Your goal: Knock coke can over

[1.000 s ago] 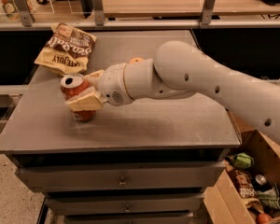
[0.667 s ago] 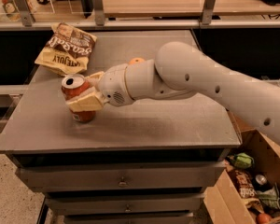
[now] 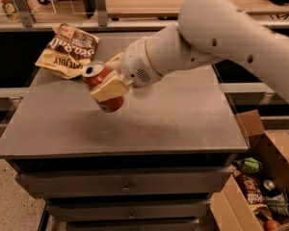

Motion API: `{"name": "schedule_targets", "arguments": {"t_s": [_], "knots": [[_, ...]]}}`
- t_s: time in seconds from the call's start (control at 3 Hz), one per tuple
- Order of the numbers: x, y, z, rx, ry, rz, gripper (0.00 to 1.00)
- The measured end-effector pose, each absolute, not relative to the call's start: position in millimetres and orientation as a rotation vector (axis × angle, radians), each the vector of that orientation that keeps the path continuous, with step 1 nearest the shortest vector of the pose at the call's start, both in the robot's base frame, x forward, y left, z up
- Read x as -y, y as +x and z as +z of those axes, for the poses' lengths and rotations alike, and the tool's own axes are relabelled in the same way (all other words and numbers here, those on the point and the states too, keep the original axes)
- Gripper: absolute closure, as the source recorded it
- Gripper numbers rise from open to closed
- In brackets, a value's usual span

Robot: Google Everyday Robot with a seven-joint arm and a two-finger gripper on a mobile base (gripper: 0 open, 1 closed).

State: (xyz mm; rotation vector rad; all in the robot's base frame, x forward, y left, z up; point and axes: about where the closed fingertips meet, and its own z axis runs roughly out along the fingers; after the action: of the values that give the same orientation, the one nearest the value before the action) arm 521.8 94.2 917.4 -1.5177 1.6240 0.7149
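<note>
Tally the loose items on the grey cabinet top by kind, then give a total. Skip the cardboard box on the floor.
Soda cans: 1, the coke can, tilted
Snack bags: 1, the chip bag, lying at the back left
Oranges: 1, hidden behind the arm
Total: 3
The gripper is over the left half of the cabinet top, closed on the coke can.

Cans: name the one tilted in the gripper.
The red coke can above the grey table, held by the gripper and leaning top-left. The dark can sits among other items in the cardboard box at lower right, far from the gripper.
</note>
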Motion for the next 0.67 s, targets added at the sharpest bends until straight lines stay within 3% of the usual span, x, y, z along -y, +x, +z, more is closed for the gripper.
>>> {"name": "schedule_targets", "arguments": {"t_s": [0.67], "knots": [[-21, 529, 932, -1.807, -1.714, 0.328, 1.00]]}}
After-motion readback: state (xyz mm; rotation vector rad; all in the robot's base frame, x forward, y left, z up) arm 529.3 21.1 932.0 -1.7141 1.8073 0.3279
